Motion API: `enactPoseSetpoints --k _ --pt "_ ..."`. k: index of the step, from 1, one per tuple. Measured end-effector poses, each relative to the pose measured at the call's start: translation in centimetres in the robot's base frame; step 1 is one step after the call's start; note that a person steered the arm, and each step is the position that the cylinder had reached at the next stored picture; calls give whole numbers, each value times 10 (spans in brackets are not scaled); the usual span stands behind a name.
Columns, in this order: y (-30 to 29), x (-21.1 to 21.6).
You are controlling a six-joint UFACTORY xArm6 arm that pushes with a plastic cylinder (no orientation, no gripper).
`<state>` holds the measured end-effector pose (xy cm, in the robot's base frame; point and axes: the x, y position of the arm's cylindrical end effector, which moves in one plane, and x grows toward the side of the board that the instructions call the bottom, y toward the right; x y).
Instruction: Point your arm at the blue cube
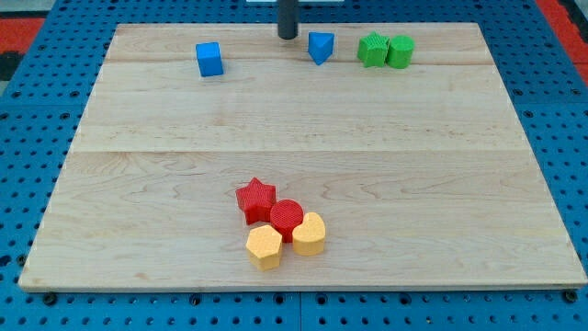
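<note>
- My tip (pixel 288 36) is a plain dark rod end with no jaws to spread or press together; it sits near the view's top edge of the wooden board (pixel 303 165), touching no block.
- Just to the view's right of my tip, close but apart, stands a blue block (pixel 320 47) with a wedge-like or triangular shape.
- The blue cube (pixel 209 59) lies well to the view's left of my tip, alone near the top of the board.
- Further to the view's right, a green star-like block (pixel 372 50) and a green cylinder-like block (pixel 401 51) sit side by side, touching.
- Towards the view's bottom, a tight cluster holds a red star (pixel 255 199), a red cylinder (pixel 287 219), a yellow hexagonal block (pixel 265 246) and a yellow rounded block (pixel 310 233).
- The board rests on a blue perforated surface (pixel 37 184).
</note>
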<state>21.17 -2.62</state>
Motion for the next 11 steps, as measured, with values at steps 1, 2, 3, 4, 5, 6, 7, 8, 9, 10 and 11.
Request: enactPoseSetpoints --k 1,2,3,4,5,6,7,8,9,10,11 --pt "41 17" --pt "78 17" --pt "88 19" --pt "-12 27" --pt "-66 78" --pt "-88 135" --pt "-178 123" --pt "-199 78" --pt "-116 74" --pt "-25 74" --pt "-73 95"
